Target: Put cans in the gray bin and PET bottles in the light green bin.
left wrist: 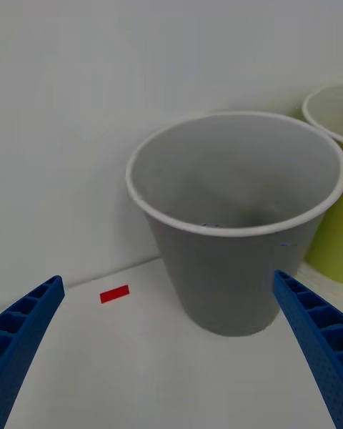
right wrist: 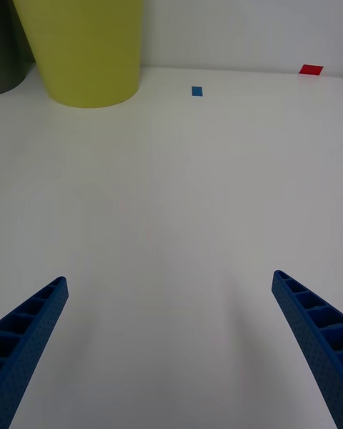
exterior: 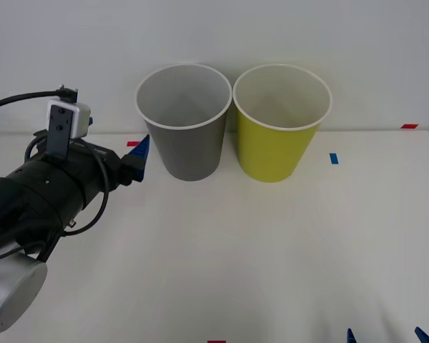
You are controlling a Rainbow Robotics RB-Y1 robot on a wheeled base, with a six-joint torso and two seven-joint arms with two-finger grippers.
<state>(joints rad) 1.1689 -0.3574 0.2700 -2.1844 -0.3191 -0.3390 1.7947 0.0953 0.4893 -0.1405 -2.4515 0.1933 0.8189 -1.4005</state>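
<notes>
The gray bin (exterior: pixel 193 151) stands upright at the back of the white table, and the light green bin (exterior: pixel 277 151) stands touching it on its right. My left gripper (exterior: pixel 138 157) hovers just left of the gray bin, raised off the table, open with nothing between its fingers. In the left wrist view the gray bin (left wrist: pixel 229 286) sits straight ahead of the left gripper (left wrist: pixel 166 279), with the light green bin (left wrist: pixel 330 239) behind its edge. My right gripper (exterior: pixel 384 333) hovers open and empty at the table's near right edge, where the right wrist view shows the right gripper (right wrist: pixel 169 277) facing the light green bin (right wrist: pixel 86 36). No cans or PET bottles are in view.
Small tape marks lie on the table: a blue one (exterior: pixel 334 158) right of the green bin, a red one (exterior: pixel 410 126) at the far right, and a red one (left wrist: pixel 114 294) left of the gray bin. A white wall rises right behind the bins.
</notes>
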